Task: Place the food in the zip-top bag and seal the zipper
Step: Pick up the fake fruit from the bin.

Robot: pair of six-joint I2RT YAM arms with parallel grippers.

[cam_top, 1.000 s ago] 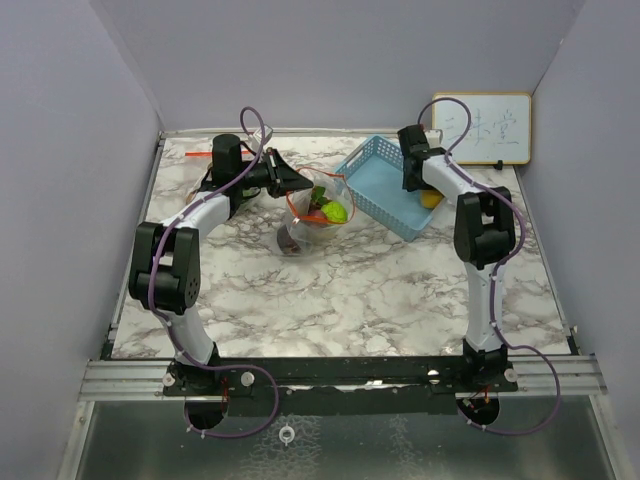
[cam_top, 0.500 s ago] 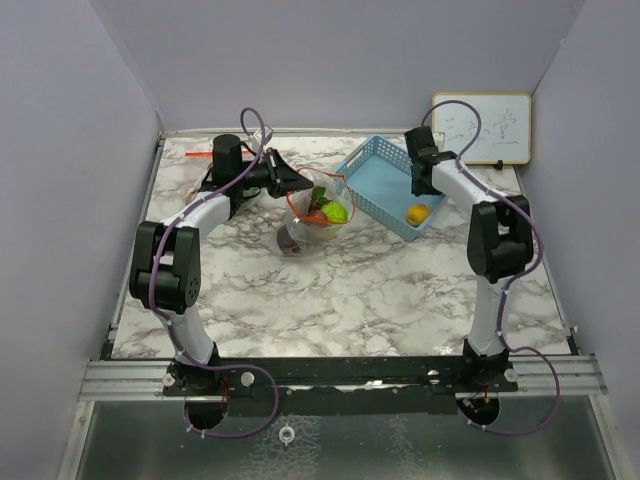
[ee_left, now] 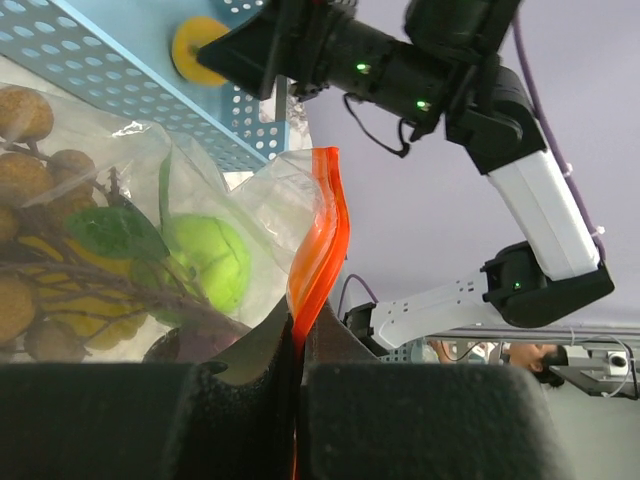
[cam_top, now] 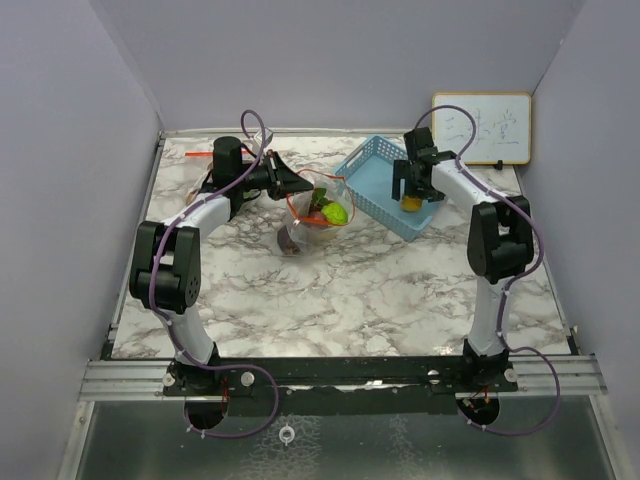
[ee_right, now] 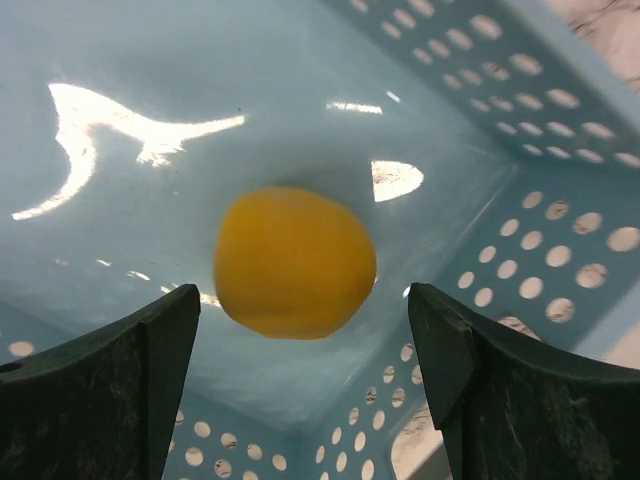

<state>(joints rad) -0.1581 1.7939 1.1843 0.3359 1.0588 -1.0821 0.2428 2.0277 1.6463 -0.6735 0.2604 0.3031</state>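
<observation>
No brand or label shows. The only writing is a few faint scribbles on the whiteboard (cam_top: 482, 128) propped at the back right, too pale to read.

On the left, the left gripper (cam_top: 285, 182) is clamped on the orange zipper strip (cam_top: 300, 198) of the clear bag (cam_top: 318, 222). The bag sits on the marble table (cam_top: 350, 290), left of the basket. Its long axis runs from the gripper toward the near side. The orange rim makes an open loop, so the mouth is unsealed. From above, a lime-green fruit (cam_top: 336, 212) shows inside, with something dark low at the bag's near end.

The left wrist view adds detail: the black fingers (ee_left: 150, 420) are pressed together on the zipper strip (ee_left: 318, 250), which rises upright from between them. Behind the plastic lie the lime-green fruit (ee_left: 208, 262), a green leaf (ee_left: 105, 232) and a brown grape bunch (ee_left: 20, 300).

To the right, the blue basket (cam_top: 372, 178) sits at a slant, just beside the bag. The right gripper (cam_top: 411, 195) reaches down into its near right corner, jaws spread wide. The top view half hides the yellow fruit (cam_top: 410, 205) there. The right wrist view shows it plainly: the round yellow fruit (ee_right: 295, 262), slightly blurred, sits on the basket (ee_right: 560, 130) floor. It lies between the fingers of the right gripper (ee_right: 300, 320), with a gap on each side.
</observation>
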